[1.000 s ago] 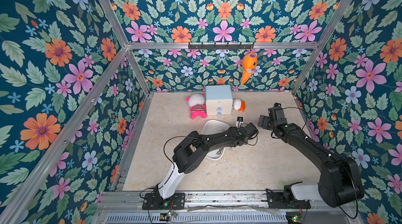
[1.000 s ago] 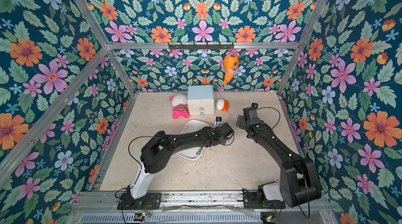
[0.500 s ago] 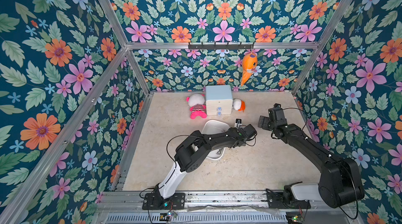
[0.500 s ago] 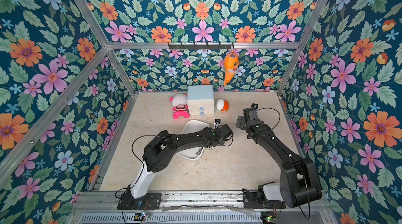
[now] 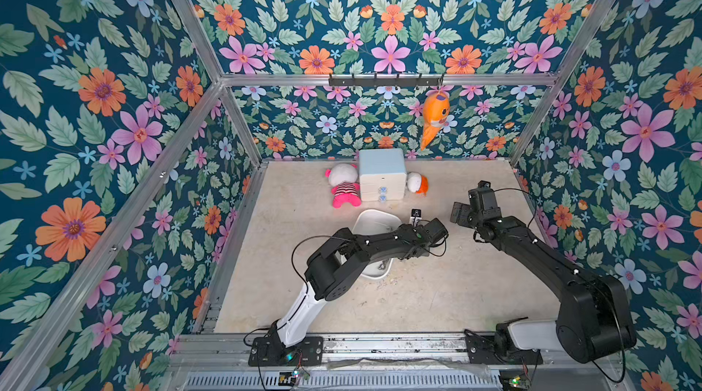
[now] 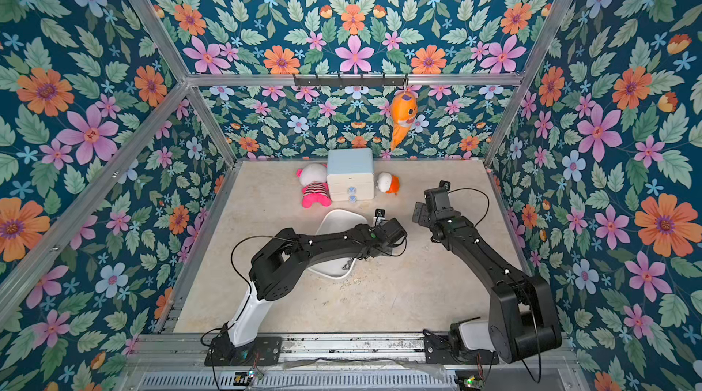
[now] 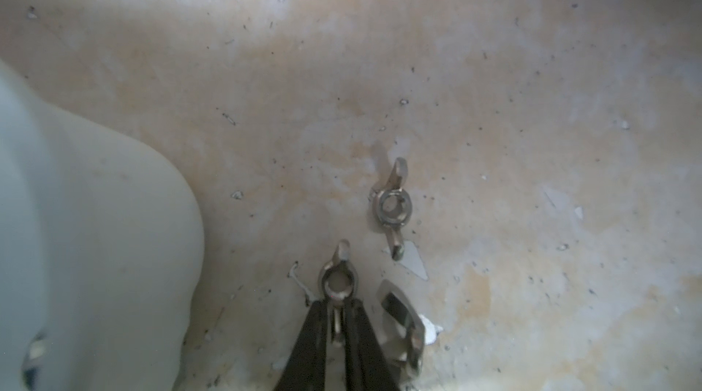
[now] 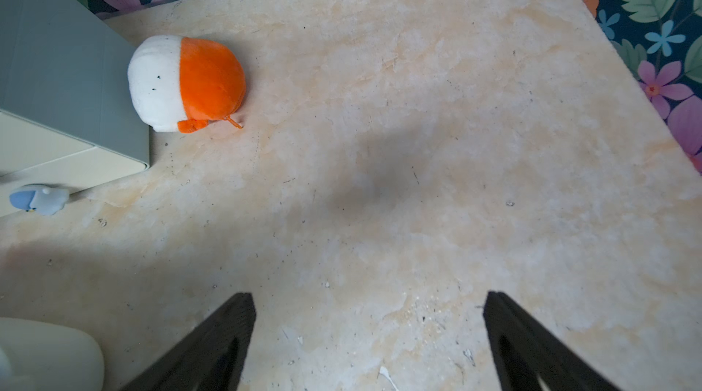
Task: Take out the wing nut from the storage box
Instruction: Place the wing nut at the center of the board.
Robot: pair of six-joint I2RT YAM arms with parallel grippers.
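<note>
The storage box (image 5: 374,220) (image 6: 336,218) is a shallow white tray in mid-table, partly covered by my left arm (image 5: 380,244). Its rounded corner (image 7: 95,237) shows in the left wrist view. My left gripper (image 7: 338,303) hangs low over the bare table just beside that corner, outside the box. Its black fingers (image 7: 315,336) are shut on one wing of a small silver wing nut (image 7: 338,282). In both top views the wrist hides these fingertips. My right gripper (image 8: 370,301) (image 5: 461,214) (image 6: 419,214) stands open and empty over bare table further right.
Two more wing nuts (image 7: 391,208) (image 7: 402,324) lie on the table beside the held one. A small metal part (image 5: 381,265) sits in the box's near end. At the back stand a drawer cabinet (image 5: 381,174), a pink-and-white plush (image 5: 342,187) and an orange-and-white plush (image 8: 186,83).
My left arm's elbow has shifted slightly to the right while its wrist stays near the box's right corner. The right arm has not moved.
</note>
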